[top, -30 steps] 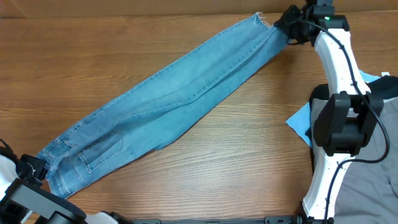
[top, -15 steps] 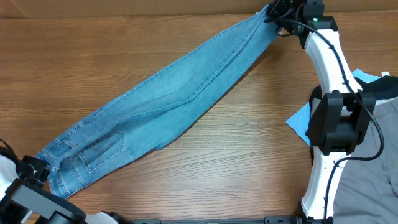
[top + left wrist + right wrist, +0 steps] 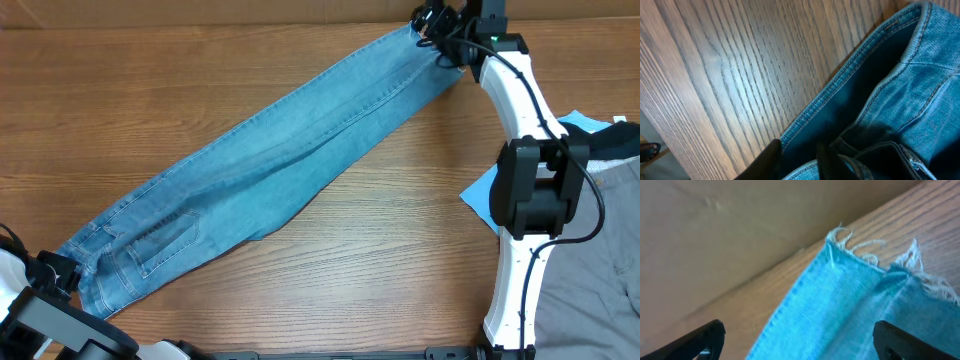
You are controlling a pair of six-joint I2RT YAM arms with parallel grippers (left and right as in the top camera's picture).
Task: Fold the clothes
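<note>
My left hand (image 3: 50, 272) sits in the overhead's lower-left corner, its arm cut off by the edge. Its wrist view gives only two dark, blurred fingers (image 3: 769, 161) at the bottom edge, so I can't tell whether they pinch the jeans (image 3: 280, 150) waistband. The right hand (image 3: 436, 18) is clipped by the top edge and covers part of the ankle hems. Its wrist view is soft, with only fingertips (image 3: 702, 336) showing in the bottom corners. The grey trousers (image 3: 590, 290) run off the right edge.
</note>
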